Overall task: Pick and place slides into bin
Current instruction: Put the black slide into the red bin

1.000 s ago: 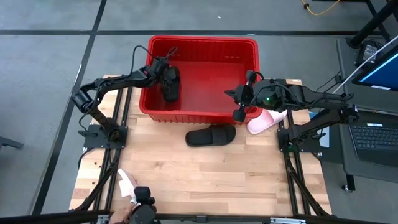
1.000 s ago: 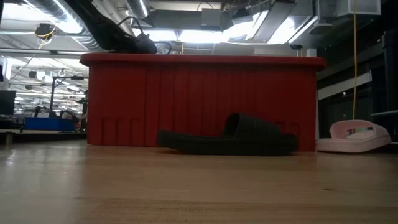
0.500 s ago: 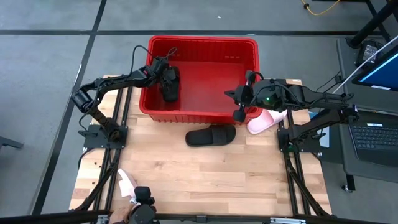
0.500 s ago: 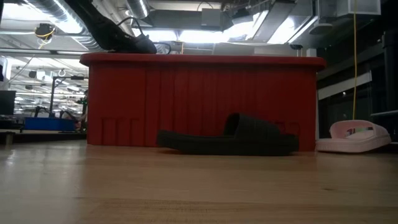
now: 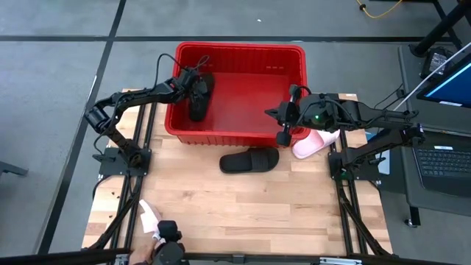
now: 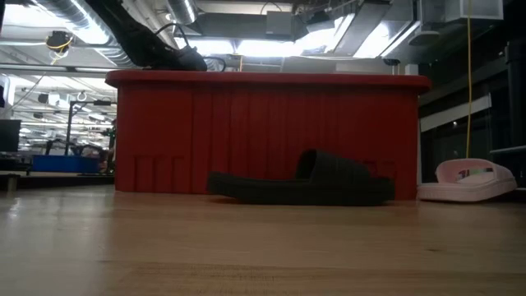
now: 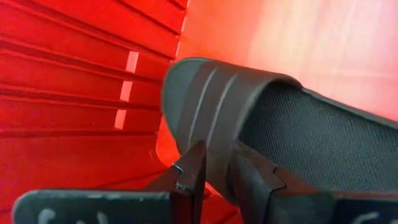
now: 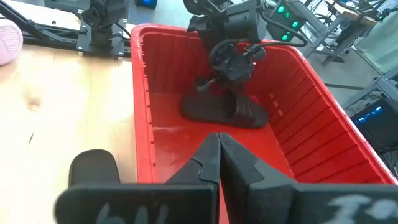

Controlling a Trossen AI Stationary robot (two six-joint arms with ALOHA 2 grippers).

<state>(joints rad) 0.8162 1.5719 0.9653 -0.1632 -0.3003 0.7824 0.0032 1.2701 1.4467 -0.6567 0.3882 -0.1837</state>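
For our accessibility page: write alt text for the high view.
Seen from above, the left end effector hovers over a black slide inside the red bin. A second black slide and a pink slide lie on the wooden table beside the bin.

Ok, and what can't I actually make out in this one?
Low view: the bin's near wall hides everything inside it, including the black slide lying on its floor.
High view: the pink slide is partly covered by the right arm, so one end is hidden.
Right wrist view: a pink object is cut off by the picture's edge; too little shows to say what it is.
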